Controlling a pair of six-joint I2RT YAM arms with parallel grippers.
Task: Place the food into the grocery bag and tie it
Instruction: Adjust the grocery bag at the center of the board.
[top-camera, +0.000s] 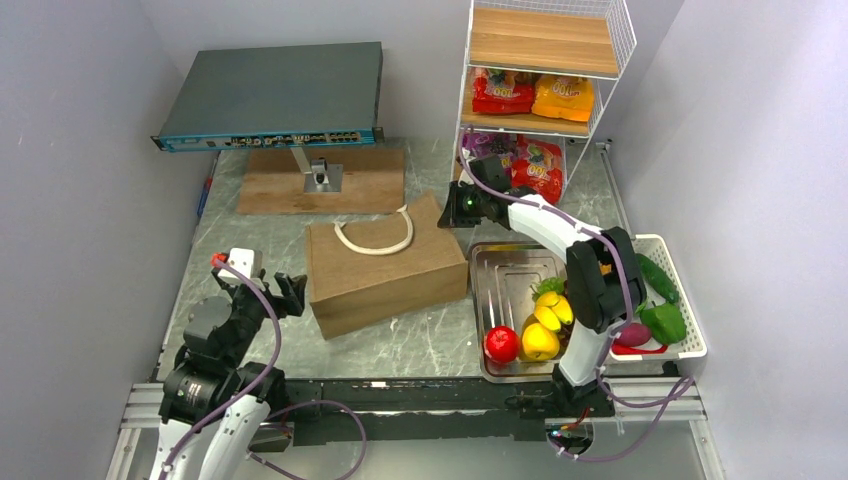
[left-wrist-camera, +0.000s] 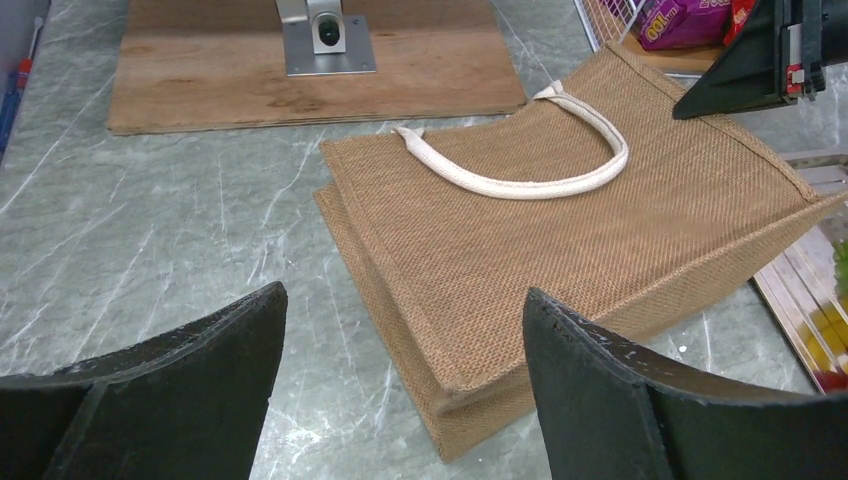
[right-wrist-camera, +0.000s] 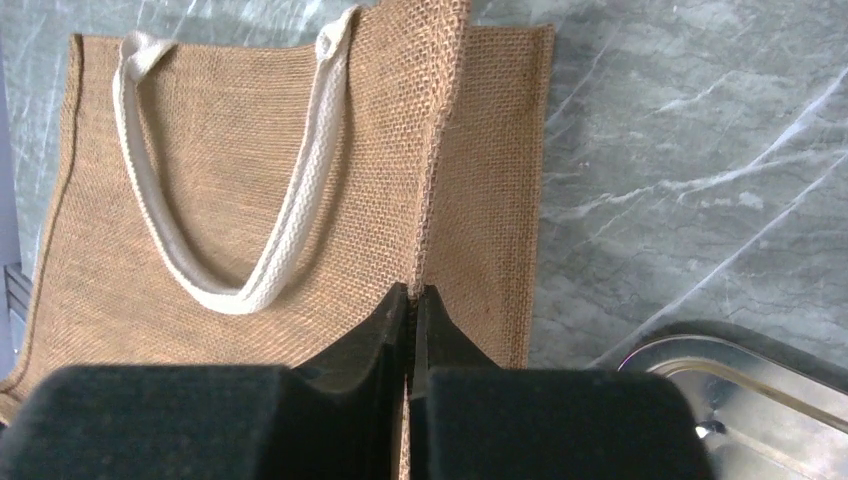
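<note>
**Entry: large brown coarse-woven grocery bag**. It is laid flat on its side on the grey marbled table, between the two arms. Its base is turned toward the front and its mouth toward the back. One cream-white rope handle is looped across the upper face.

**Right gripper**. The black fingers are pressed together on the bag's woven rim at the corner of the mouth. The pinched edge is seen running straight out from between them.

**Left gripper**. The jaws are spread wide. It is held over the table near the bag's base corner, apart from the fabric.

**Food, outward from the bag:**
- A red apple and yellow fruits are kept in a stainless steel tray just beside the bag's right edge.
- A green cucumber and a green pepper are held in a white plastic basket at the far right.
- A glossy red packet and an orange packet are stored on the middle shelf of a white wire rack.
- Another red packet is set on the lower shelf, just behind the right gripper.

**Other items.** A flat wooden board is placed behind the bag. A grey slab-shaped device is mounted above it.
</note>
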